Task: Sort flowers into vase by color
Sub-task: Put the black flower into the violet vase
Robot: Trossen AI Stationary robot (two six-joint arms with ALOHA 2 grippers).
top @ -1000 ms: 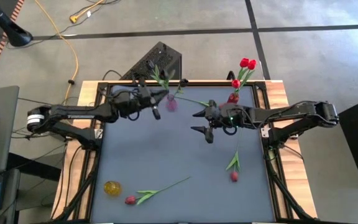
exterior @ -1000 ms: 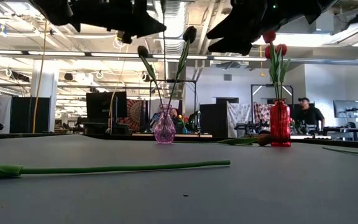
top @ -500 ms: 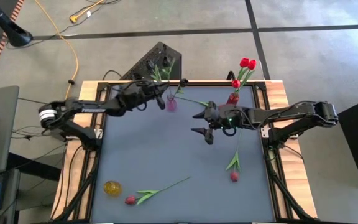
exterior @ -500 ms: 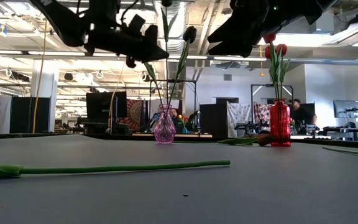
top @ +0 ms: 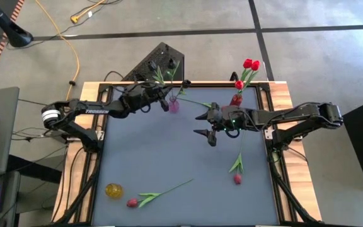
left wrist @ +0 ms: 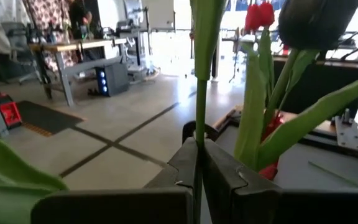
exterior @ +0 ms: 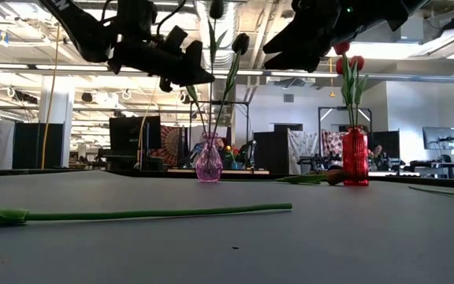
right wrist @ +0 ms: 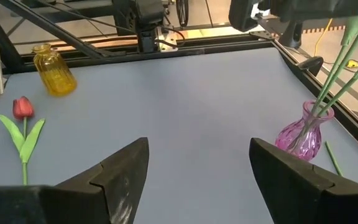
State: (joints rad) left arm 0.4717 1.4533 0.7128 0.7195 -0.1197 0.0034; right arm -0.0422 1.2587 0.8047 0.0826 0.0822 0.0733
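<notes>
Pinching thin green stem (left wrist: 199, 124), left gripper (left wrist: 199, 163) above ribbed pink glass vase (top: 173, 106); right gripper (right wrist: 197, 163) spread wide.

Dark tulips (exterior: 240, 44) upright in pink vase (exterior: 209, 163); I pinch one stem (left wrist: 200, 106). Red tulips (top: 251, 64) in red vase (exterior: 355, 157).

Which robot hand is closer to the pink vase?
The left. The left gripper is right beside the pink vase, pinching a flower stem above it. The right gripper hangs open farther off, over the middle of the table.
</notes>
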